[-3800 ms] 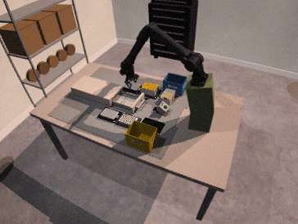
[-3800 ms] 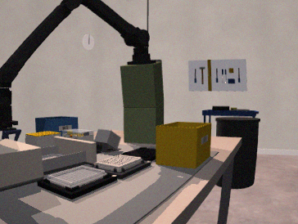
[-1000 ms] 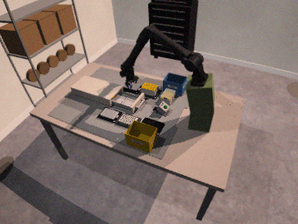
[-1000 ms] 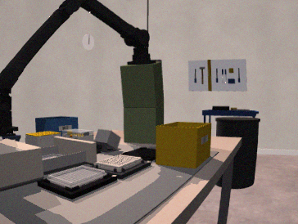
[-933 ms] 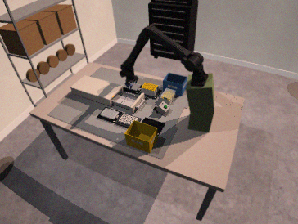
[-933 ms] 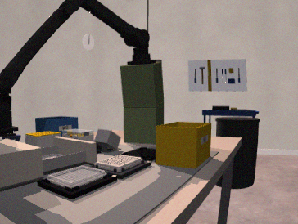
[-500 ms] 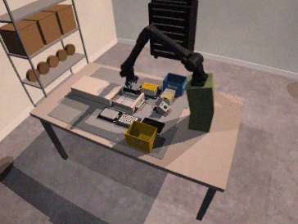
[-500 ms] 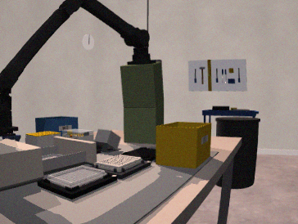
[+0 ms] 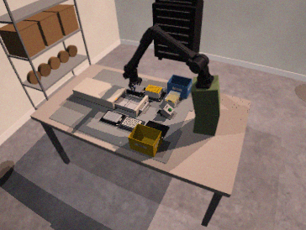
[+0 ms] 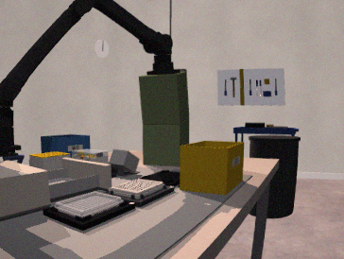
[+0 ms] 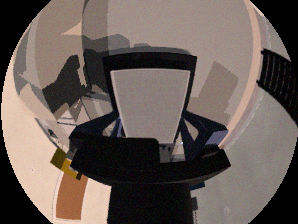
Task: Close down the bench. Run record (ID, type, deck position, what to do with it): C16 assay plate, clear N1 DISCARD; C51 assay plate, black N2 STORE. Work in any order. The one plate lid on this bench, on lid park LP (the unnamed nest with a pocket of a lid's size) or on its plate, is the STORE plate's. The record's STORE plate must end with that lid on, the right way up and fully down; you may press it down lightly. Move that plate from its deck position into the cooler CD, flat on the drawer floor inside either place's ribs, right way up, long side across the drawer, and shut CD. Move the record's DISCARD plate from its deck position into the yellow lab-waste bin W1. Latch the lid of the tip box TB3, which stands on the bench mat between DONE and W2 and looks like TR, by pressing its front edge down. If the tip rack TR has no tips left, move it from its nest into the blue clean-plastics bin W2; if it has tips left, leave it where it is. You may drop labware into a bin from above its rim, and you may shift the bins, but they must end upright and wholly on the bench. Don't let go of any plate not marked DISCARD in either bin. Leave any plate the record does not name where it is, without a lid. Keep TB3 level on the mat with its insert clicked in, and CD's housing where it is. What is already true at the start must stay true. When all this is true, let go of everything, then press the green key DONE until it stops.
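My gripper point(image 9: 134, 86) is low over the bench, just behind the open cooler drawer CD point(image 9: 131, 102) and beside the yellow tip rack TR point(image 9: 153, 90). In the wrist view the fingers are shut on a light grey plate lid point(image 11: 149, 106) that lies inside a black frame, which looks like the lid park. The clear plate point(image 9: 111, 117) sits on its black nest at the front of the deck. Next to it lie a white dotted plate point(image 9: 131, 122) and a flat black plate point(image 9: 157, 128). I cannot tell whether the lid is lifted off its pocket.
The yellow bin W1 point(image 9: 145, 139) stands at the front edge of the mat. The blue bin W2 point(image 9: 179, 85), tip box TB3 point(image 9: 172, 98) and the DONE key point(image 9: 170, 109) are to the right. The arm's green pedestal point(image 9: 206, 105) stands beyond them. The cooler housing point(image 9: 94, 90) is to the left.
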Tool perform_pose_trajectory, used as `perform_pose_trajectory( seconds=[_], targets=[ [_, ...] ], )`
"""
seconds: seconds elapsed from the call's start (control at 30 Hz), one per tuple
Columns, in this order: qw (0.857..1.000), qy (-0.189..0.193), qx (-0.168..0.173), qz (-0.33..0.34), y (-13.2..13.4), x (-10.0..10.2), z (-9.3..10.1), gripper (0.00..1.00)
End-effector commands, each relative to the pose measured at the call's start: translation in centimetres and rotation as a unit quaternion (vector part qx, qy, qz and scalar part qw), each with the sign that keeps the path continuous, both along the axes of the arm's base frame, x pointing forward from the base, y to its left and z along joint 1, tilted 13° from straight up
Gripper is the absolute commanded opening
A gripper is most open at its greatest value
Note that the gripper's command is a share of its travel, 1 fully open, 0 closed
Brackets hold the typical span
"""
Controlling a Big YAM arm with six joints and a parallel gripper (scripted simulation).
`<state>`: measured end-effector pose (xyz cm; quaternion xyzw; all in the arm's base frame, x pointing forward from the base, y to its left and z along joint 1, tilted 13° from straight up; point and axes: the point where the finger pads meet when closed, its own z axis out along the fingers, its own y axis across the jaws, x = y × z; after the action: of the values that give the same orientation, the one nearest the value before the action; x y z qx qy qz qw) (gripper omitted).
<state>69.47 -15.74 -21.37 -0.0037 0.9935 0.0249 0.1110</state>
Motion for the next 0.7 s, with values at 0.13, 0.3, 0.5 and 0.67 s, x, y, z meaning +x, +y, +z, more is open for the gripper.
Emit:
perform_pose_trajectory(
  seconds=[0.13, 0.3, 0.5, 0.67],
  targets=[
    [1.0, -0.012, -0.004, 0.0, -0.1, 1.1, 2.1, 0.0],
    [1.0, -0.024, -0.008, -0.001, -0.4, 1.8, 4.0, 0.0],
    [1.0, -0.022, -0.006, -0.001, -0.6, 1.6, 2.7, 0.0],
    [1.0, -0.018, -0.006, -0.001, -0.5, 1.1, 3.9, 0.0]
  ],
)
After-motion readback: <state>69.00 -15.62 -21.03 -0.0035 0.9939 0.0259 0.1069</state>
